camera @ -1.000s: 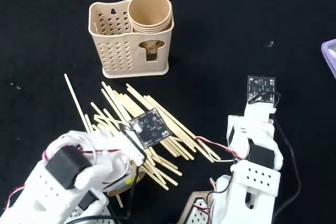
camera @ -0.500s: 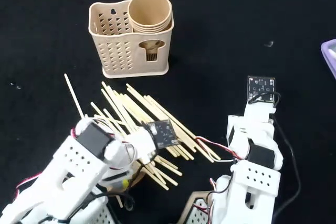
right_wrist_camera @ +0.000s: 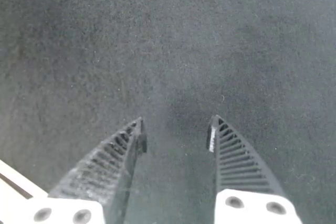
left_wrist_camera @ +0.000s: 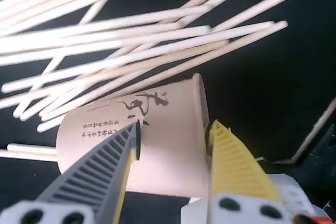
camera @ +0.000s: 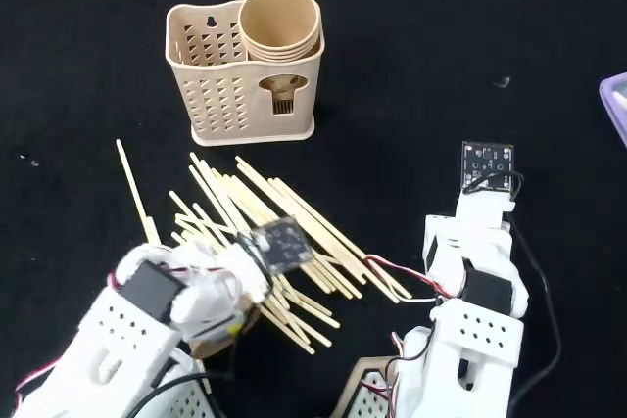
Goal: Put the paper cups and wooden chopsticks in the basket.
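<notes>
Since the left pincer (left_wrist_camera: 175, 127) hangs part open over the one loose paper cup (left_wrist_camera: 163, 150), gripping nothing yet, and that cup lies on its side at the near edge of the bench (camera: 441, 75) against the near ends of the sticks, the grab wants care: I judge the jaws should turn to straddle the cup's wall rather than its length, close gently so the paper does not crush, and lift straight up so no sticks scatter. Beside it the right pincer (right_wrist_camera: 176, 129) stands open over bare bench, holding nothing. Farther out the wooden chopsticks (camera: 294, 212) lie in one loose heap, some two dozen, too crossed to count exactly. Farthest stands the single basket (camera: 220, 95), with nested cups (camera: 279, 22), about four by their rims, in the compartment on the right in the high view
</notes>
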{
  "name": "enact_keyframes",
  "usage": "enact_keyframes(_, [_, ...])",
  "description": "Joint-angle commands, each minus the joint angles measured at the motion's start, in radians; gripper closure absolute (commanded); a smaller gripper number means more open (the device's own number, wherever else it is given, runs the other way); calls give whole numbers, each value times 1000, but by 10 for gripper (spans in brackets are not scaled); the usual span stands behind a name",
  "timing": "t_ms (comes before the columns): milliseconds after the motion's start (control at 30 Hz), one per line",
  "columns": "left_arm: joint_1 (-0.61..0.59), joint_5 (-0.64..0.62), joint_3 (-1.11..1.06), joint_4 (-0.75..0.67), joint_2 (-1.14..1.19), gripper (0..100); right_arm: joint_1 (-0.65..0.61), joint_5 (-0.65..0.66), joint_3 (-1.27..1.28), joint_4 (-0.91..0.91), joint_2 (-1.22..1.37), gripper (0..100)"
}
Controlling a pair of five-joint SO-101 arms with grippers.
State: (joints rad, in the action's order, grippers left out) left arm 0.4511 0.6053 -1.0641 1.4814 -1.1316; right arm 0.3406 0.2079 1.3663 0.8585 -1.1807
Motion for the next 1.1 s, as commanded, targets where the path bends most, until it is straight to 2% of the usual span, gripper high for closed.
enact_keyframes(0, [-160, 71, 38, -6, -83, 777, 9, -8, -58, -20, -10, 804])
enact_keyframes(200, [-341, 161, -15, -9, -186, 785, 9, -8, -58, -21, -10, 804])
enact_keyframes(300, [-404, 209, -38, -14, -232, 855, 9, -8, -58, -21, -10, 804])
enact_keyframes(467, [-452, 241, -28, -14, -296, 972, 9, -8, -58, -20, -10, 804])
enact_keyframes(567, [-452, 233, -10, -14, -324, 970, 9, -8, -58, -20, -10, 804])
enact_keyframes(833, [-550, 3, 315, -21, -239, 970, 9, -8, -58, -17, -10, 804])
enact_keyframes(1067, [-588, -390, 796, -126, 186, 970, 9, -8, -47, -23, -10, 804])
